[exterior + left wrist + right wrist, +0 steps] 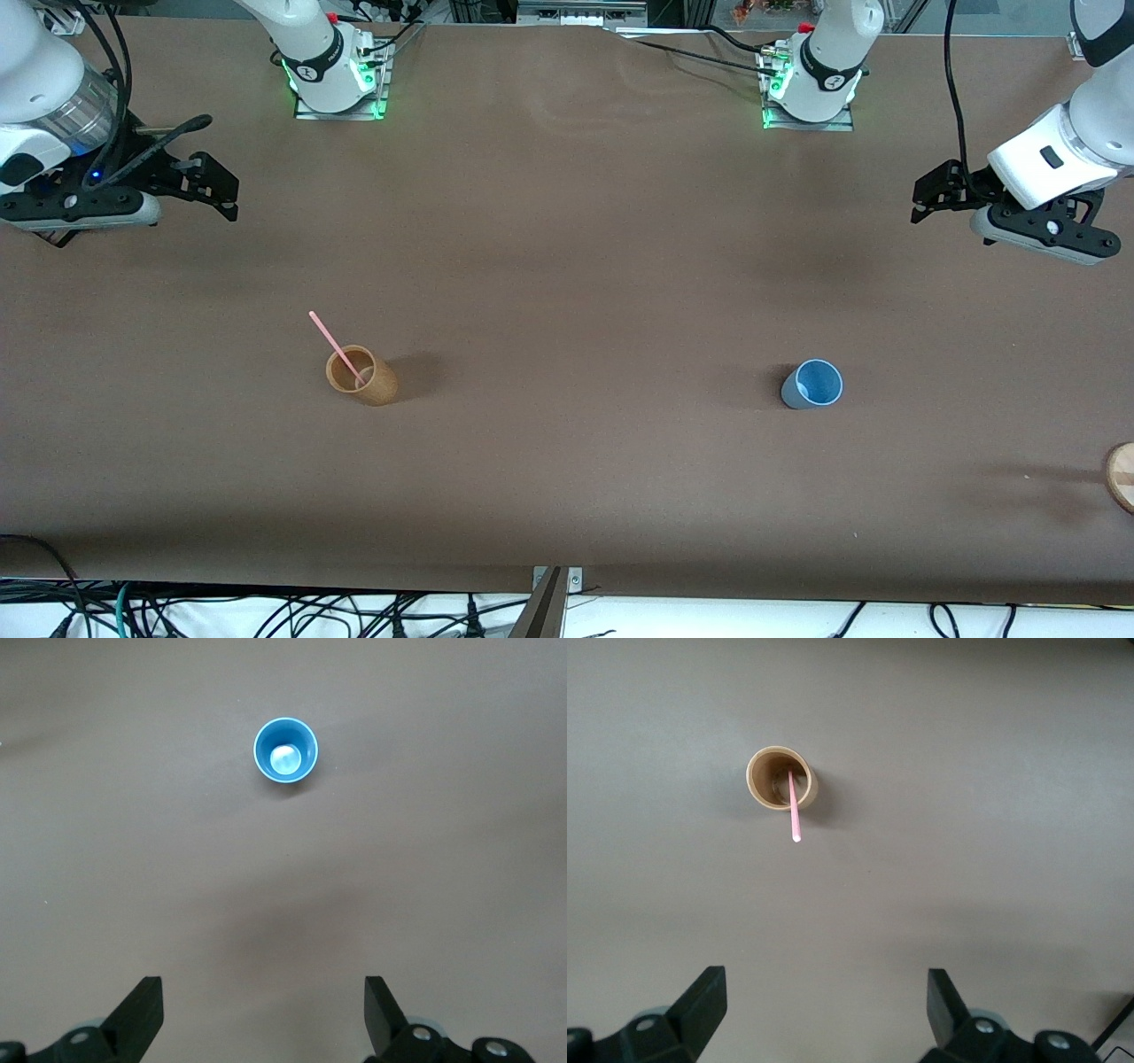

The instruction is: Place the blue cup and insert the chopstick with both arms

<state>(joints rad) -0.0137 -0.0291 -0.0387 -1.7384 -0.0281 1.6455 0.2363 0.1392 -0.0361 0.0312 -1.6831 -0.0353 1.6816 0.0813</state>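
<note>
Nothing has been grasped yet, so the risks all lie ahead. The pink chopstick [335,347] leans in the tan cup [361,376], its upper end sticking out past the rim toward the right arm's end of the table; a pinch taken off its thin shaft could slip, and a pull along the wrong line could lever the light tan cup over or drag it across the brown table [567,266]. The blue cup [812,385] stands upright and empty, well apart from the tan cup, toward the left arm's end; being tapered and small, it may squirt out of a grip or tip if one finger reaches it first, and a cup set down crooked would make the insertion harder. A round wooden piece [1122,475] shows at the table's edge, past the blue cup. The left gripper [943,190] hangs high over bare table between its base and the blue cup, fingers [142,1014] spread wide, holding and touching nothing. The right gripper [208,184] hangs likewise above the table at its own end, fingers [704,1005] spread wide and empty.
</note>
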